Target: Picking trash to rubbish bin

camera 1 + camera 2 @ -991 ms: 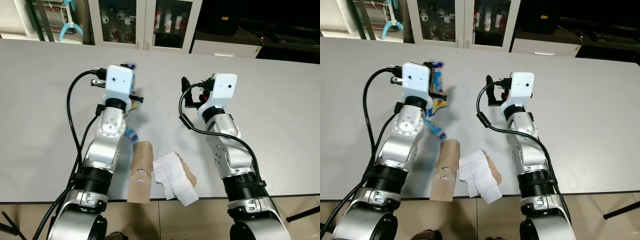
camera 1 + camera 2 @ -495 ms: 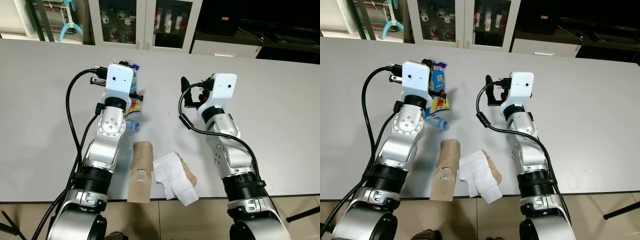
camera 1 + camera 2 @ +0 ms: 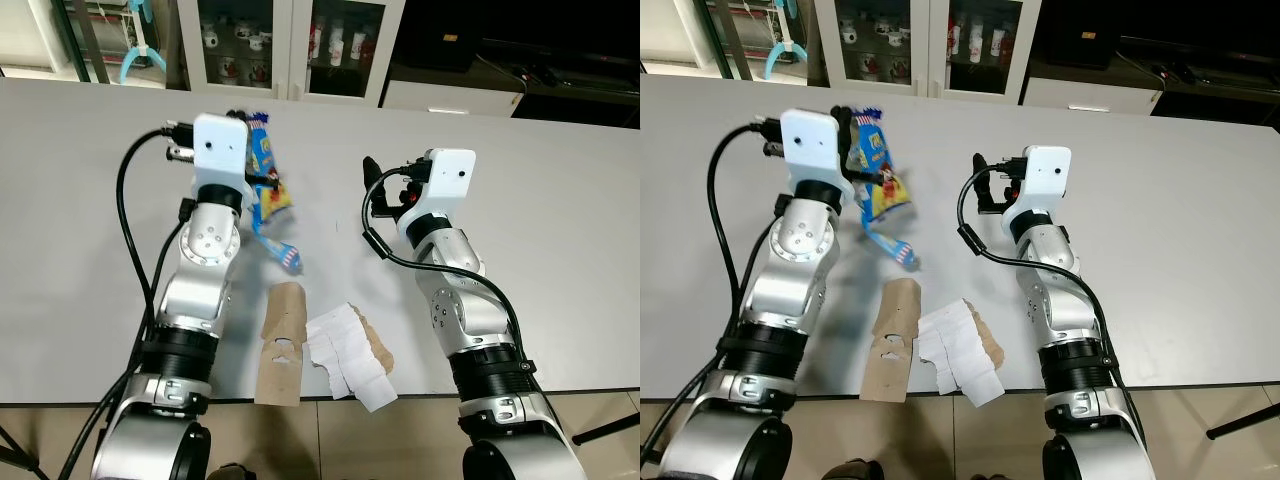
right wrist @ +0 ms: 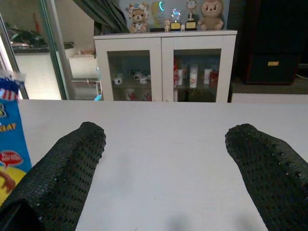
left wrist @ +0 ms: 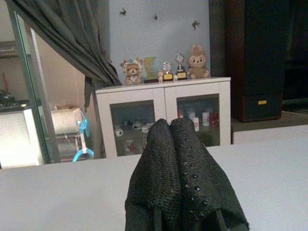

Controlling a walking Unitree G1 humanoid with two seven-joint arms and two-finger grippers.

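Left end effector [image 3: 852, 150] gripping one snack wrapper [image 3: 880, 185]

A blue and yellow snack wrapper [image 3: 266, 190] hangs crumpled above the white surface [image 3: 80, 180], pinched in the left tool [image 3: 852, 138], its twisted tail drooping down. Near the front edge lie a flat brown cardboard piece [image 3: 281, 342] and crumpled white paper [image 3: 345, 356] over a brown scrap.

Snack wrapper [image 3: 878, 180]: blue, yellow and red print, striped tail. Tabletop [image 3: 560, 200]: plain pale grey. Cardboard piece [image 3: 280, 340]: brown. Crumpled paper [image 3: 345, 355]: white. Fingers [image 4: 62, 168]: black, dotted texture. Cabinet [image 4: 163, 67]: white, glass doors.
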